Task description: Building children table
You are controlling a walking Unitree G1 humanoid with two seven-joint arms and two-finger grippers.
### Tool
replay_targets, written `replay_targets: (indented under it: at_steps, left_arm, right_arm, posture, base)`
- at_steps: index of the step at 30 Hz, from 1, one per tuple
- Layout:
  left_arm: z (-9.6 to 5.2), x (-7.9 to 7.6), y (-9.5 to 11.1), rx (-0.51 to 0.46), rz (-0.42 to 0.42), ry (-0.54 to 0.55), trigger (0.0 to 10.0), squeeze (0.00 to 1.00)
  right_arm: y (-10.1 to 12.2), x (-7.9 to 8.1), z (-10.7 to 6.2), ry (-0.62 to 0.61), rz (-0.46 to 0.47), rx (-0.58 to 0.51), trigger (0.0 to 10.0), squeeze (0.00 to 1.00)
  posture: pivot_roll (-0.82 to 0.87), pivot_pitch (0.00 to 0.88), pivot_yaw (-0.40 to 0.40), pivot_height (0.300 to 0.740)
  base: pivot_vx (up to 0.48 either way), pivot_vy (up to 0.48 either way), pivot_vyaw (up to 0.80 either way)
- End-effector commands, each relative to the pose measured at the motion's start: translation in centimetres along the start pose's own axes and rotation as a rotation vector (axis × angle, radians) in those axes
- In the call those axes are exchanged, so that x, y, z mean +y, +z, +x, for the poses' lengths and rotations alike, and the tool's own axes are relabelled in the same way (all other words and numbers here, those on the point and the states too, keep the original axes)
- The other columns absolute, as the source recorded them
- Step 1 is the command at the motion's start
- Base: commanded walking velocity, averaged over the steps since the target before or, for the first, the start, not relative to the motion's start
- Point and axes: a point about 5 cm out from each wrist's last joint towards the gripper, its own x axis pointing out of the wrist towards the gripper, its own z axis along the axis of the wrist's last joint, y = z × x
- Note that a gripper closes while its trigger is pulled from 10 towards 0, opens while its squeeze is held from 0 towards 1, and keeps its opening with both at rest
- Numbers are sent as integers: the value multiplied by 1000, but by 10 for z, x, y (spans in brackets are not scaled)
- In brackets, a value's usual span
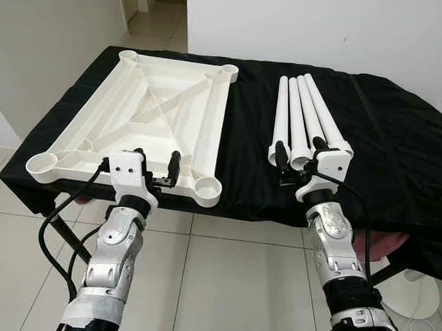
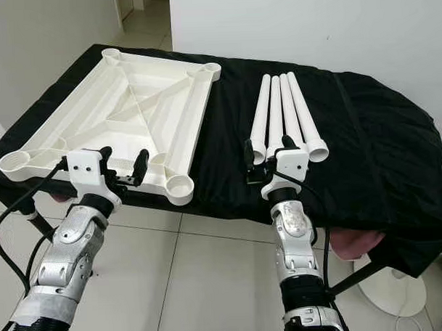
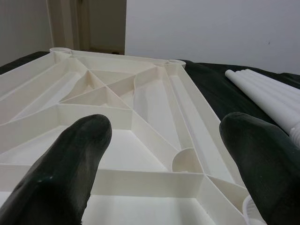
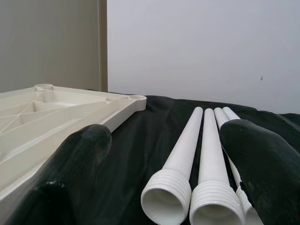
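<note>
So here's where we're at: the white tabletop (image 1: pixel 143 121) is lying upside down on the left half of the black-draped table (image 1: pixel 394 138), ribs up, with a round leg socket at each corner. The four white table legs (image 1: pixel 303 119) sit side by side to its right, well apart from it, long axes running near to far, with their ribbed open ends pointing at us.

Our right gripper (image 1: pixel 299 154) is parked right at those near ends, fingers spread wide with nothing in them, roughly straddling the middle legs. So the legs lie straight ahead of that claw, in line with its reach, and the right arm is clearly the nearer one for the pick. That forearm rises steeply from below the table edge, wrist pointed forward.

Our left gripper (image 1: pixel 157 164) is also wide open and empty, hovering at the tabletop's near edge, just left of the near right corner socket (image 1: pixel 206 189). We'd guess it steadies the top.
</note>
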Motion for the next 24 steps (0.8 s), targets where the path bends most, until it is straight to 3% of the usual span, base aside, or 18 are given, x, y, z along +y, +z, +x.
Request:
replay_targets:
  at_steps: [1,24]
  left_arm:
    - [-3,3,2,-15,18,38,10000,0]
    - [-3,5,5,-36,32,50,10000,0]
  right_arm:
    - [0,-1,3,12,-9,2,10000,0]
    - [1,2,5,33,-48,-6,10000,0]
  posture:
    - [8,0,-68,740]
    - [13,0,-76,740]
  base:
    - [0,0,0]
    - [254,0,0]
